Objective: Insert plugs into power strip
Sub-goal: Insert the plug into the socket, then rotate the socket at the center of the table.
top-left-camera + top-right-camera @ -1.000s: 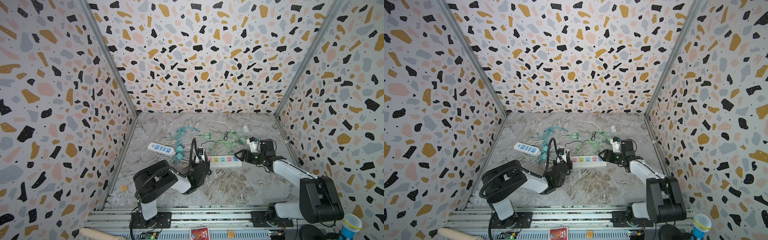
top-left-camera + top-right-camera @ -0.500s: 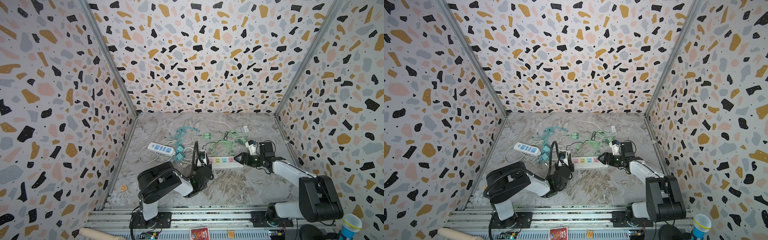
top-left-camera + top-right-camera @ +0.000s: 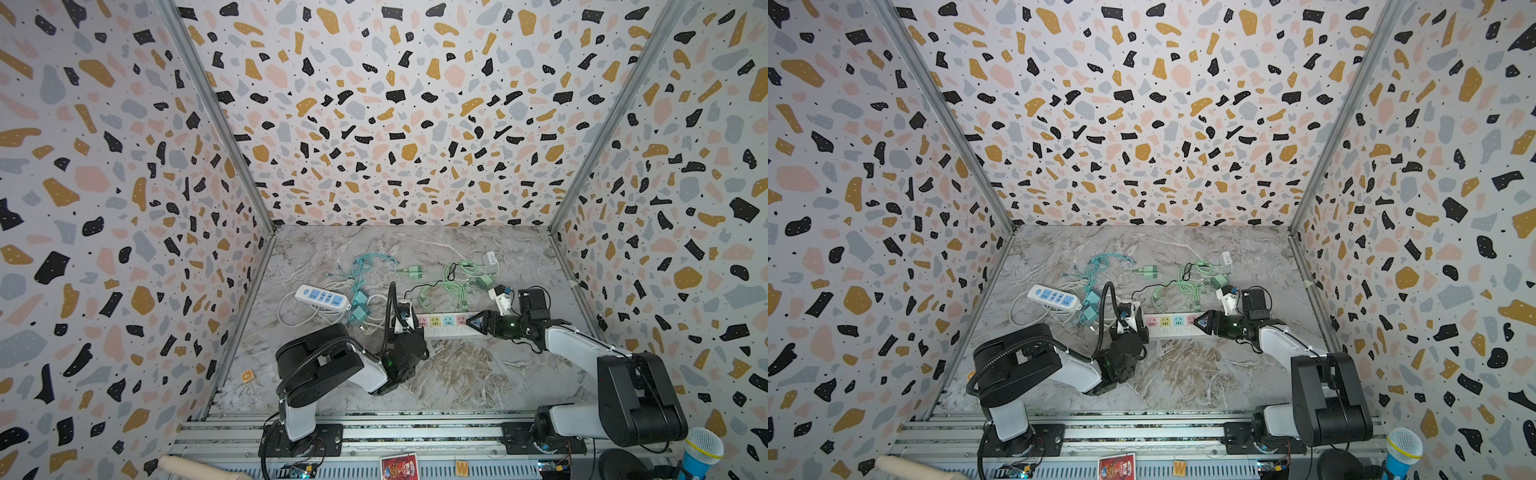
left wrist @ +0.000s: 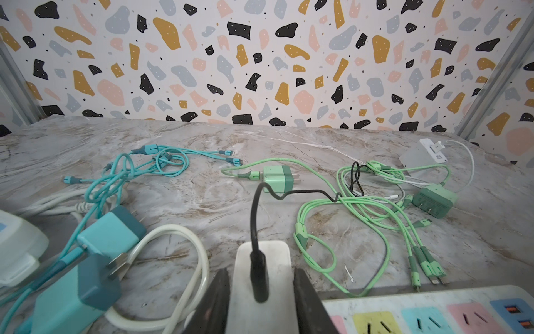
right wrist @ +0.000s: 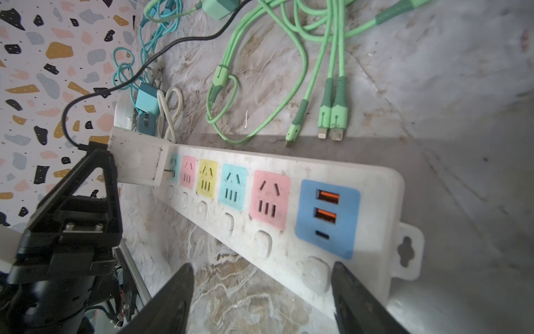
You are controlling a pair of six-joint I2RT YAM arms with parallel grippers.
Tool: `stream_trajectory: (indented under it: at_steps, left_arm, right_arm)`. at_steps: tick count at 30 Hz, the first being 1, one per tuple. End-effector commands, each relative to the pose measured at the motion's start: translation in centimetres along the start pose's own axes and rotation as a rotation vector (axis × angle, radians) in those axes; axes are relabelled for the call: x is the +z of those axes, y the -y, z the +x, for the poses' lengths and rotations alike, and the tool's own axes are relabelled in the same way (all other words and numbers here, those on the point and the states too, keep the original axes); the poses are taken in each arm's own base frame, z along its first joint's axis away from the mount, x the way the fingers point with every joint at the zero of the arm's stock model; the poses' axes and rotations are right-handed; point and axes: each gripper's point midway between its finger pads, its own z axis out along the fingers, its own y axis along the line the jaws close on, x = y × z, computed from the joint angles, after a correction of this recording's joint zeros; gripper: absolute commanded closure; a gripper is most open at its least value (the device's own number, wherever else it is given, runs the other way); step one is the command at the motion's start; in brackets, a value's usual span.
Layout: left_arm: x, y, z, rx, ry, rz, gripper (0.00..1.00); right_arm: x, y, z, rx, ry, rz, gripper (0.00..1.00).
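Marble tabletop (image 3: 457, 374), terrazzo walls (image 3: 374, 104) | left jaws pinch white plug (image 4: 277, 274) | right jaws spread at power strip (image 5: 318, 173)

The desk (image 3: 478, 382) is bare in front of the power strip (image 3: 446, 330), leaving open passage there. Behind it, green cables (image 3: 451, 284) sprawl close to its far edge. The left tool (image 3: 405, 322), clamped on a white plug (image 4: 261, 277), blocks one end. The right tool (image 3: 473, 322), its jaws apart, blocks the other. The sockets (image 3: 440, 321) between them lie uncovered. Teal plugs (image 3: 359, 307) and a smaller strip (image 3: 322, 297) crowd the left side.

right gripper (image 3: 472, 322) moved toward counter's (image 3: 465, 386) front edge, over power strip's (image 3: 441, 331) end, left arm (image 3: 324, 365) edged toward right edge
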Motion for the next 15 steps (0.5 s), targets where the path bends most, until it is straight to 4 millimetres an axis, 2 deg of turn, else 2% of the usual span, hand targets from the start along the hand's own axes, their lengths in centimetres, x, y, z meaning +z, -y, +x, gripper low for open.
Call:
stream_trajectory:
  at_steps: [1,5,10,15]
  left_arm:
    - [-0.1,0.3,0.0,0.002,0.005,-0.020,1.00]
    - [-0.1,0.5,-0.1,0.009,0.013,-0.018,1.00]
    - [-0.4,0.3,0.0,-0.013,0.026,-0.007,1.00]
    - [-0.3,0.4,-0.5,-0.041,0.029,-0.015,1.00]
  right_arm:
    - [-1.3,0.6,-1.2,-0.003,0.056,0.088,0.24]
    - [-1.9,2.0,-2.3,0.019,0.100,0.162,0.22]
    - [-0.7,3.5,-1.7,0.058,0.070,0.169,0.22]
    - [0.5,3.3,-1.0,0.082,0.036,0.107,0.23]
